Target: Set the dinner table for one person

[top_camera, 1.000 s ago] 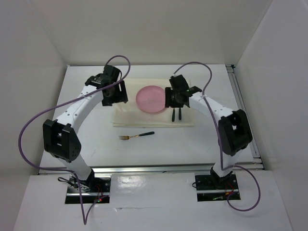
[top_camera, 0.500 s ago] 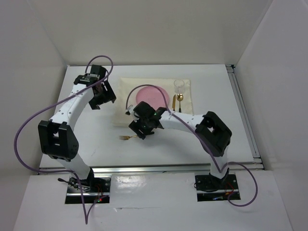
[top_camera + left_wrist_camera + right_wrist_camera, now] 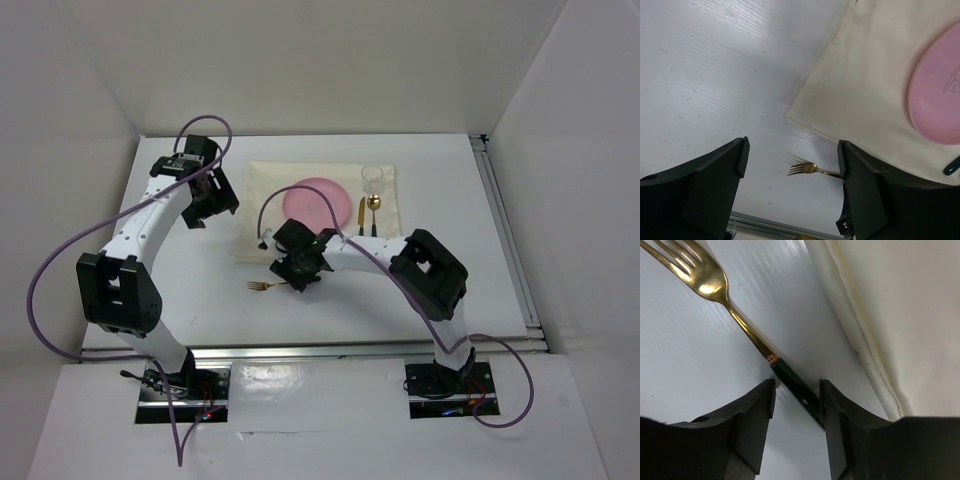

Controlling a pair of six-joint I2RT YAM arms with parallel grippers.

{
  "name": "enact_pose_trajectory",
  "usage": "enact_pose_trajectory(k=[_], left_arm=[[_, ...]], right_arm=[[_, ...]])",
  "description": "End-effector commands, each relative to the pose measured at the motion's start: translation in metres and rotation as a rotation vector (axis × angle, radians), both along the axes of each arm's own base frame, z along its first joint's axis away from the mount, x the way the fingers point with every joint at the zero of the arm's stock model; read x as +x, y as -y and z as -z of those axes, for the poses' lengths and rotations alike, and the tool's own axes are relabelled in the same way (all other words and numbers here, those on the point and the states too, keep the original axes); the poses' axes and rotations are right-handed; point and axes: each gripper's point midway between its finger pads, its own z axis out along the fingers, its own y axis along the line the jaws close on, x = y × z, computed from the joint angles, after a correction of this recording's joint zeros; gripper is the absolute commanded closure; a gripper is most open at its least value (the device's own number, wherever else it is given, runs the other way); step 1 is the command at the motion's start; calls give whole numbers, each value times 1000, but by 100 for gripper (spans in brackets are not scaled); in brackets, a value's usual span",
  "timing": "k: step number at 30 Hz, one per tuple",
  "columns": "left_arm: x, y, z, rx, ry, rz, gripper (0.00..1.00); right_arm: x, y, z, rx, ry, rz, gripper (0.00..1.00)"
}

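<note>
The white dinner table [image 3: 450,290] holds a cream mat [image 3: 260,240] with a pink plate [image 3: 316,198], a clear glass [image 3: 373,178], a gold spoon [image 3: 372,203] and a gold knife [image 3: 361,210]. A gold fork [image 3: 262,287] with a dark handle lies on the table in front of the mat. My right gripper [image 3: 298,270] is low over the fork. In the right wrist view it [image 3: 796,390] is open, its fingers either side of the fork's handle [image 3: 795,385]. My left gripper [image 3: 205,200] is open and empty, left of the mat; its wrist view [image 3: 792,150] shows the fork's tines [image 3: 807,168].
The mat's folded front edge [image 3: 860,355] lies just right of the fork handle. White walls enclose the table on three sides. Aluminium rails run along the near edge [image 3: 320,350] and the right edge [image 3: 505,230].
My right gripper has moved from beside the plate down to the fork's handle, uncovering the glass, spoon and knife. My left gripper has drawn back left, off the mat.
</note>
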Motion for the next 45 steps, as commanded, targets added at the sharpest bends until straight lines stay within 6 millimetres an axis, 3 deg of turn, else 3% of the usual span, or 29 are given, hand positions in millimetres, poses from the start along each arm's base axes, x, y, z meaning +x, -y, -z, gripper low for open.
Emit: enact_pose_trajectory(k=[1, 4, 9, 12, 15, 18, 19, 20, 23, 27, 32, 38, 42, 45], left_arm=[[-4, -3, -12, -6, 31, -6, 11], [-1, -7, -16, 1, 42, -19, 11], [4, -17, -45, 15, 94, -26, 11], [7, -21, -66, 36, 129, -30, 11], [6, -27, -83, 44, 164, -48, 11], [8, -26, -107, 11, 253, -45, 11], [5, -24, -114, 0, 280, -40, 11], [4, -23, -121, -6, 302, -26, 12], [4, -14, -120, -44, 331, 10, 13], [-2, -10, -113, -59, 319, 35, 15], [-10, -10, -108, -63, 325, 49, 15], [-14, -9, -107, -60, 325, 69, 16], [-20, -9, -109, -60, 326, 69, 16], [-23, -13, -110, -40, 325, 66, 16]], right_arm=[[6, -6, 1, -2, 35, -17, 50], [-6, -12, -3, -10, 46, -53, 64], [-23, -9, -26, -18, 48, -56, 100], [-25, -15, -54, 54, 47, -13, 100], [1, -18, -86, 136, 43, 134, 100], [29, -32, -95, 243, -95, 377, 100], [37, -36, -95, 260, -117, 432, 100], [57, -42, -95, 286, -136, 505, 100], [83, -51, -93, 349, -213, 655, 100], [131, -81, -90, 439, -213, 774, 100], [167, -94, -87, 528, -198, 882, 100], [191, -94, -77, 603, -217, 1026, 100], [193, -97, -51, 582, -247, 1058, 100], [194, -101, -48, 596, -258, 1059, 94]])
